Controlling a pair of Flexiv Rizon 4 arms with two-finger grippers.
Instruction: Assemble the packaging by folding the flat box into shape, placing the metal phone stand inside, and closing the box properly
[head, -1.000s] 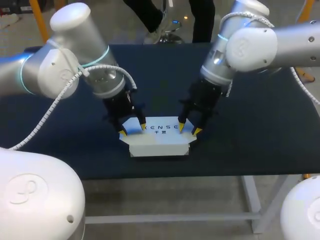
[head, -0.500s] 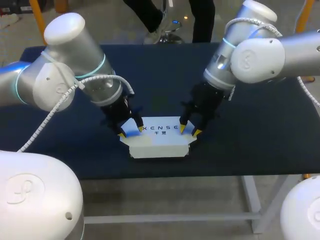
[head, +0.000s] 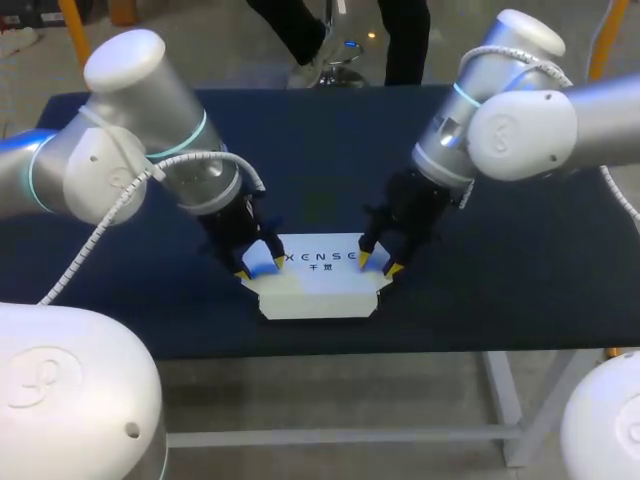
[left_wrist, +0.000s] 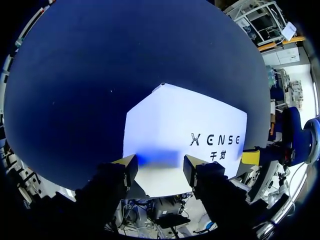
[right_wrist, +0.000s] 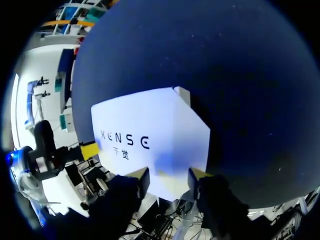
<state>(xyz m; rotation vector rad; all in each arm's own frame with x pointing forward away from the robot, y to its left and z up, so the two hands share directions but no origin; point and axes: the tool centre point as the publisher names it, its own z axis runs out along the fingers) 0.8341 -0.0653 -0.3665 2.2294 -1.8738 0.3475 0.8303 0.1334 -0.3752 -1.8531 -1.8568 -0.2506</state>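
Note:
A white box (head: 318, 278) with dark lettering on its lid lies folded into shape near the table's front edge. My left gripper (head: 261, 267) stands over the box's left end, open, with both yellow tips down on the lid. In the left wrist view the box (left_wrist: 185, 130) lies ahead of and under the left gripper (left_wrist: 158, 170). My right gripper (head: 379, 266) stands over the right end, also open, tips on the lid. In the right wrist view the box (right_wrist: 150, 135) lies just ahead of the right gripper (right_wrist: 168, 180). No metal phone stand shows in any view.
The dark blue table (head: 500, 250) stretches bare behind and to both sides of the box. Its front edge runs just below the box. Each wrist view shows a yellow tip of the other gripper at the far end of the lid.
The left gripper's fingers have drawn a little closer together and pressed the lid's left end down. Both arms have leaned slightly outward. The box has stayed in place.

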